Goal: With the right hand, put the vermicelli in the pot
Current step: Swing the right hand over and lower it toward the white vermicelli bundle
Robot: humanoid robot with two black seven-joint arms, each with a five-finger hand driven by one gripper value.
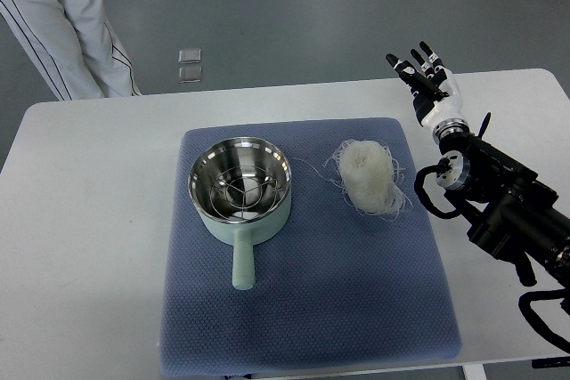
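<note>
A white bundle of vermicelli (369, 175) lies on the blue mat (312, 309), right of centre. To its left stands a pale green pot (240, 186) with a steel inside, its handle pointing toward the near edge. Nothing but a wire pattern shows in the pot. My right hand (426, 75) is raised beyond the mat's far right corner, fingers spread and holding nothing. It is up and to the right of the vermicelli, apart from it. Its black arm (508, 206) comes in from the right edge.
The mat lies on a white table (80, 220). A person's legs in light trousers (71, 24) stand beyond the table's far left corner. Two small squares (190, 64) sit on the grey floor behind the table.
</note>
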